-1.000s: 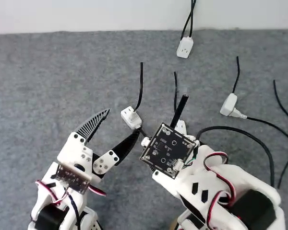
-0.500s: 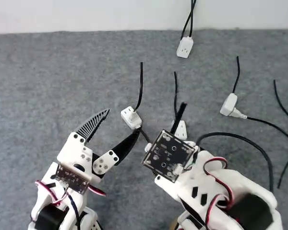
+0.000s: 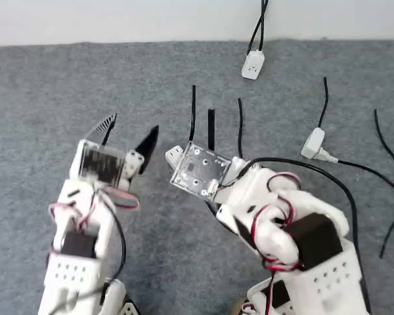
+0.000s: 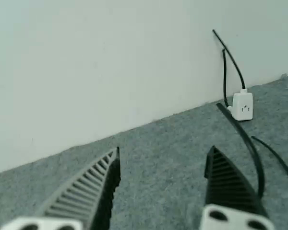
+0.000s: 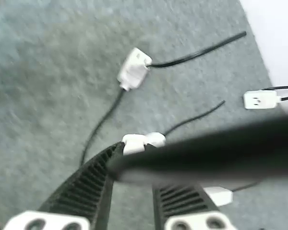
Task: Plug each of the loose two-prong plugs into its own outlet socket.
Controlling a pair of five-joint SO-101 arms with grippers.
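My left gripper (image 3: 127,133) hangs open above the carpet, left of a white outlet socket from which a black cord runs toward the wall. In the left wrist view the left gripper (image 4: 163,163) has nothing between its fingers, and a white outlet socket (image 4: 243,106) stands by the wall. My right gripper (image 5: 134,163) is shut on a white plug (image 5: 139,140), and its black cord (image 5: 206,148) crosses close to the camera. From above, that cord's stub (image 3: 211,128) sticks out past the right wrist board (image 3: 197,170). Another plug (image 5: 133,69) lies farther off.
A white socket (image 3: 253,64) with its cable climbing the wall sits at the back. A white plug (image 3: 313,143) with a cord lies at the right. Loose black cords (image 3: 387,147) trail along the right edge. Grey carpet (image 3: 52,98) on the left is bare.
The left arm has lowered and swung toward the wall, its gripper staying open. The right arm has moved left and farther from me, carrying the plug and cord along.
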